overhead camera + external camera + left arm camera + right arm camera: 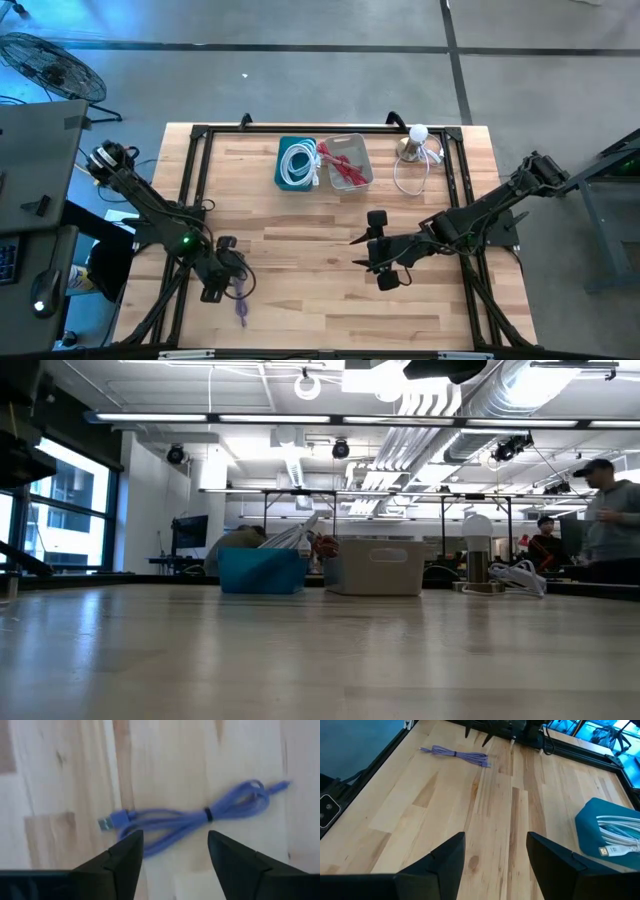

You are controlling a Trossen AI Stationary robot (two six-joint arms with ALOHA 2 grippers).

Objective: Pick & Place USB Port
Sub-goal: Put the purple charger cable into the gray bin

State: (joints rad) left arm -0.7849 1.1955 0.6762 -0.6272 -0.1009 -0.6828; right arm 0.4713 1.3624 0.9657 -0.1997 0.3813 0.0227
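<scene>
A bundled purple USB cable [190,815], bound by a black tie [206,814], lies flat on the wooden table near its left front corner [241,303]. Its plug end [105,824] points away from the bundle. My left gripper [175,845] hovers open above the cable, its fingertips short of it, touching nothing; the high view shows it [225,278] just beside the cable. My right gripper [495,855] is open over the table's middle [358,252], facing the left side, with the purple cable [457,755] far ahead of it.
At the far edge stand a blue bin [297,163] holding a white cable and a white bin [347,162] holding a red one. To their right are a small lamp-like stand [415,145] and a loose white cord. A black frame [196,170] rims the table. A person [610,520] stands beyond.
</scene>
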